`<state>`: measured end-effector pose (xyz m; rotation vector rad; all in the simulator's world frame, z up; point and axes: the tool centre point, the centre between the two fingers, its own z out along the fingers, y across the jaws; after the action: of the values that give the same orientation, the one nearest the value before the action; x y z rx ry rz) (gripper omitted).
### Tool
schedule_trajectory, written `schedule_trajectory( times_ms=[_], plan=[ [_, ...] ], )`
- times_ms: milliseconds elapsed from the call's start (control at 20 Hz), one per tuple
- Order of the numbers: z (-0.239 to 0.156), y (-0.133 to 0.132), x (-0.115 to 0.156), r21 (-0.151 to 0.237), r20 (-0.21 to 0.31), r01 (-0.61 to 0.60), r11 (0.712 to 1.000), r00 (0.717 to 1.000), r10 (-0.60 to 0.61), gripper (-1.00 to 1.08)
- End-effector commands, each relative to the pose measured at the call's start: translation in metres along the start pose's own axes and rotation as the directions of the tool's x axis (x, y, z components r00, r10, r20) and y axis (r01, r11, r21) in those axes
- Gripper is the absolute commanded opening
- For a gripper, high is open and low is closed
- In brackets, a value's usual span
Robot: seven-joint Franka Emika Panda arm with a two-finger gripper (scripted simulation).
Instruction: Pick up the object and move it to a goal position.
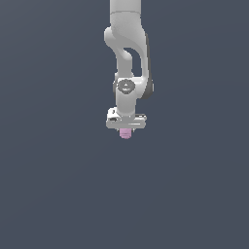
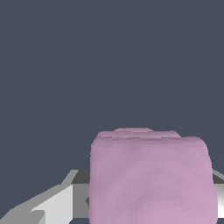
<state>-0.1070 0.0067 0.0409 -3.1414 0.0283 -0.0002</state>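
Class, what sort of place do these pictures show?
Probably a bare simulated test scene: a flat, featureless slate-grey backdrop, one smooth white-grey robot arm, and a small lumpy pale pink object at its tool.

The pink object [image 2: 151,175] hides part of the jaws and runs past the frame's edge.

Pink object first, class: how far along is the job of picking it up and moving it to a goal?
Done: the pink object sits directly under the tool, and fills the wrist view between grey fingers. In hand: apparently a grasp; whether it is lifted cannot be told. Left: carrying to the goal, which no view shows.
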Motion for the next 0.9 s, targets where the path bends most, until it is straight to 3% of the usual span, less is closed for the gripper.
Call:
schedule_trajectory(
  times_ms=[0, 400, 850],
  plan=[
    [0.0, 0.0, 0.0, 0.0, 0.0, 0.0, 1.0, 1.0, 0.0, -1.0],
    [-0.009, -0.012, 0.013, 0.0, 0.0, 0.0, 1.0, 1.0, 0.0, -1.0],
    [-0.038, -0.047, 0.054, 0.0, 0.0, 0.0, 1.0, 1.0, 0.0, -1.0]
  ],
)
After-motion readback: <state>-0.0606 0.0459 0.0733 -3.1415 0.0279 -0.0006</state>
